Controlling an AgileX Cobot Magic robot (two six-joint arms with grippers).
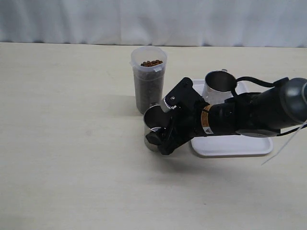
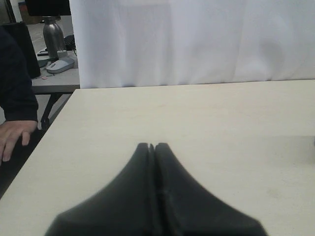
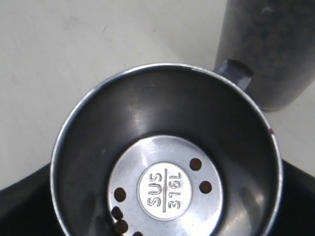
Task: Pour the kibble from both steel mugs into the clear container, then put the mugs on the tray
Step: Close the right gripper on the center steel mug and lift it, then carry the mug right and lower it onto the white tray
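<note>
One steel mug (image 1: 154, 120) stands upright just in front of the clear container (image 1: 148, 81), which is filled with kibble (image 1: 151, 63) almost to the rim. My right gripper (image 1: 161, 139) is shut on this mug, a black finger (image 3: 22, 204) on either side. The right wrist view looks down into the mug (image 3: 147, 108); a few loose pellets (image 3: 119, 195) lie on its bottom, and the container (image 3: 270, 49) is close behind. The other steel mug (image 1: 219, 87) stands on the white tray (image 1: 230, 144). My left gripper (image 2: 153, 146) is shut on nothing, over bare table, outside the exterior view.
The right arm (image 1: 249, 115) lies across the tray. A white curtain (image 1: 153, 19) hangs behind the table. In the left wrist view a person's hand (image 2: 12, 137) rests at the table's edge, with a second desk (image 2: 56, 81) beyond it.
</note>
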